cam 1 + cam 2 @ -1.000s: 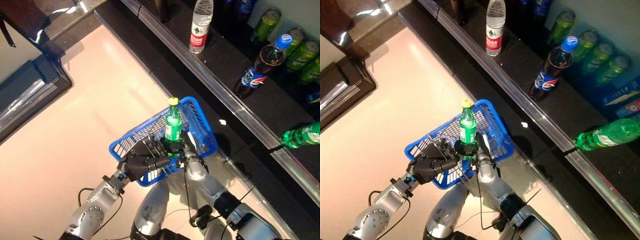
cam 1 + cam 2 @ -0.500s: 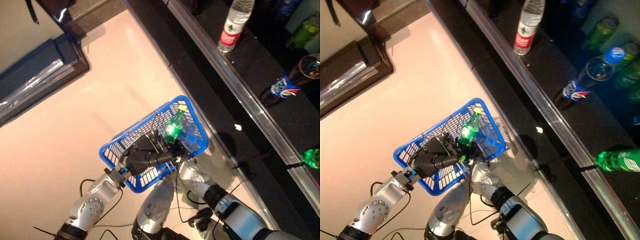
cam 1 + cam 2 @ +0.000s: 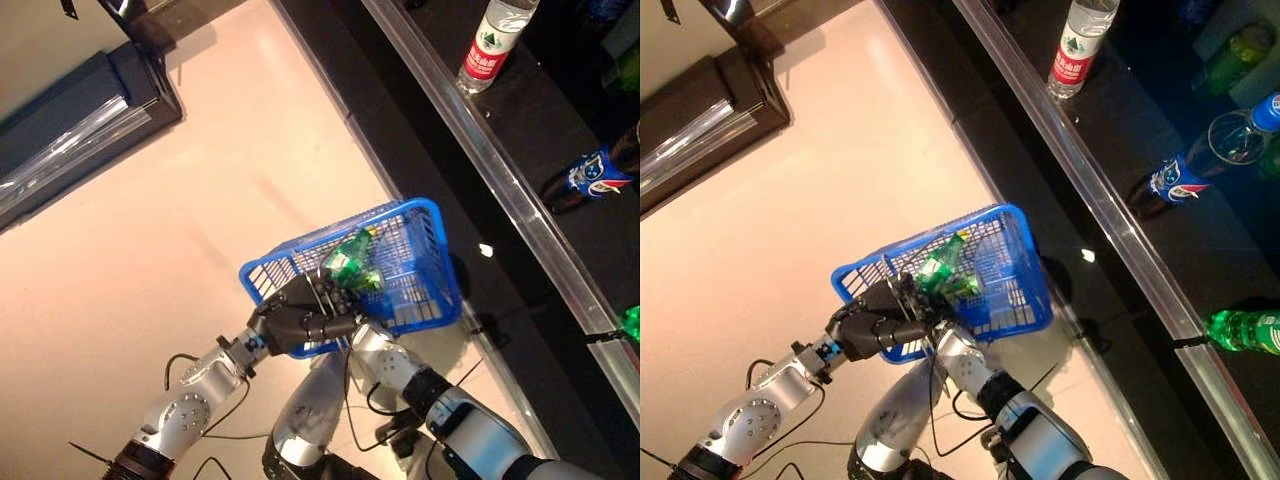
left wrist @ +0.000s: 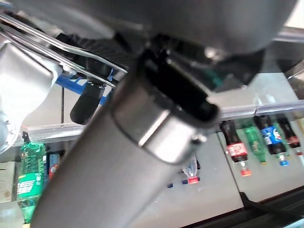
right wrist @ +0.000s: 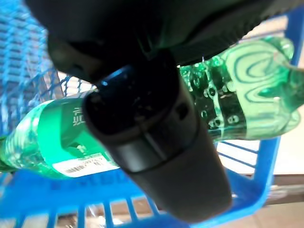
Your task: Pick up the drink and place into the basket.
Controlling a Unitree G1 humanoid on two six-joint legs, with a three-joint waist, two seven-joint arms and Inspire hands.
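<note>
The green bottle (image 3: 352, 266) lay on its side inside the blue basket (image 3: 430, 275), cap towards the far rim. The left robot hand (image 3: 298, 322) was curled round the basket's near rim and wire handle, holding the basket above the pale floor (image 3: 150, 230). The right robot hand (image 5: 156, 142) sat at the same near edge, just below the bottle; its wrist view showed a dark finger lying across the bottle, with blue mesh behind, but whether it was clamped on the bottle or slack could not be told. On the dark counter (image 3: 520, 130) to the right stood a water bottle (image 3: 492, 42) and a cola bottle (image 3: 590, 175), well apart from the basket.
</note>
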